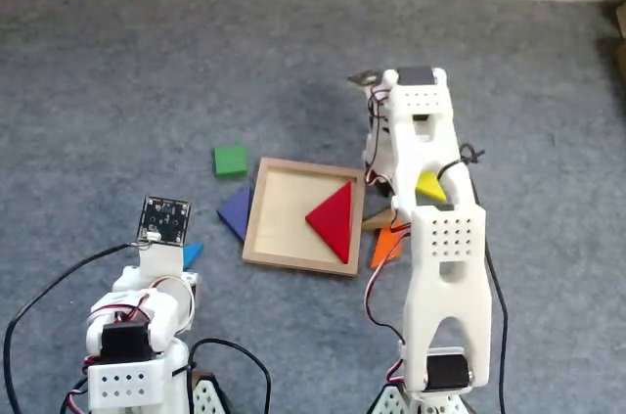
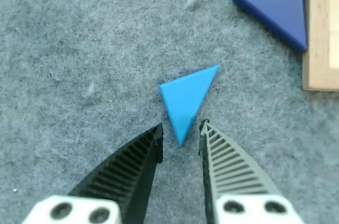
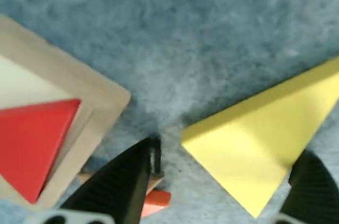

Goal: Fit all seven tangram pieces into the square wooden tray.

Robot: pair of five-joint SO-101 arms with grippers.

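The square wooden tray (image 1: 256,230) lies mid-carpet with a red triangle (image 1: 335,220) in its right half. Left of it are a dark blue piece (image 1: 237,210) and a green square (image 1: 230,161). A light blue triangle (image 2: 185,99) lies on the carpet, one tip between the open fingers of my left gripper (image 2: 181,131). My right gripper (image 3: 228,163) is open and straddles a yellow triangle (image 3: 259,139) just right of the tray's corner (image 3: 100,102). An orange piece (image 1: 386,245) and a brown piece (image 1: 377,220) lie by the tray's right edge, partly under the right arm.
Grey carpet covers the whole work surface. The right arm (image 1: 440,238) stretches over the pieces right of the tray. Cables trail beside both arm bases. Open carpet lies beyond the tray and to the far left.
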